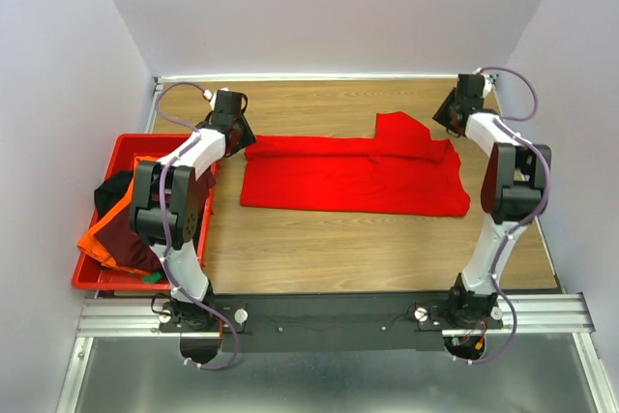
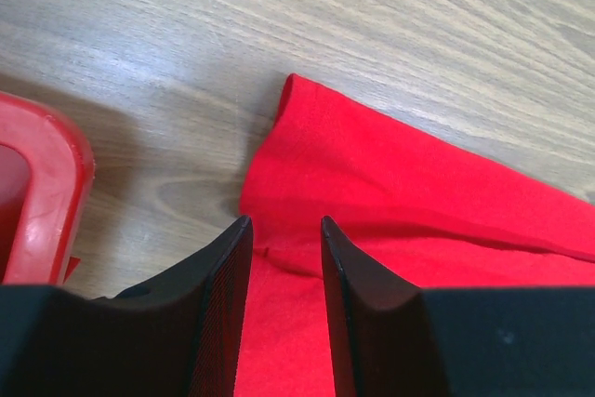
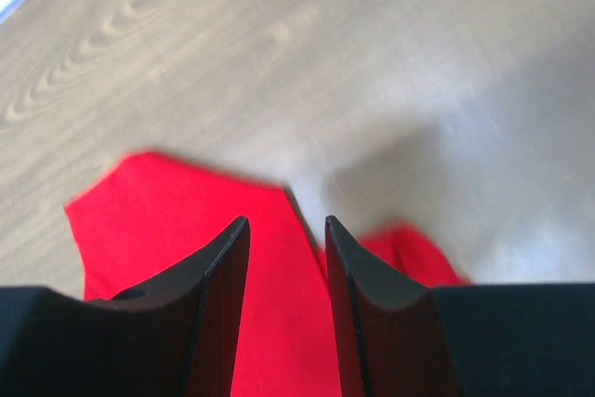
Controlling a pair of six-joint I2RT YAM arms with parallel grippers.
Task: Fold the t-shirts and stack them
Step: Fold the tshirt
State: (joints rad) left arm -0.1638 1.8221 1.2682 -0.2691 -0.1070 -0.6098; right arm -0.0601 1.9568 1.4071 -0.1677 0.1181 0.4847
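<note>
The task was at an early stage. One bright red t-shirt (image 1: 353,181) lay on the table (image 1: 319,249) between the two arms, apparently doubled over lengthwise into a long band running left to right. That looked like a first fold only; it was not yet a compact packet. No stack of finished shirts was visible anywhere on the table.

The other t-shirts were untouched, heaped in the red plastic crate (image 1: 135,140) at the table's left edge: an orange t-shirt (image 1: 92,239) draped over the left rim, a dark maroon t-shirt (image 1: 131,239) beside it, and a black t-shirt (image 1: 111,191) behind them. By my judgement three shirts remained to be folded, plus the rest of the red one and all the stacking.

The red shirt's near edge was fairly straight, and its right end was slightly rounded. A sleeve (image 1: 401,132) stuck out past the far edge toward the right, and the cloth showed a ridge along its length. Its left corner (image 2: 288,90) was softly rolled.

The left claw (image 1: 240,140) hung over the shirt's left end with its jaws parted, gripping nothing; the cloth lay flat beneath the gap (image 2: 284,220). The right claw (image 1: 448,126) hovered by the far right corner, also parted and empty (image 3: 286,220), though that view was blurred.
</note>
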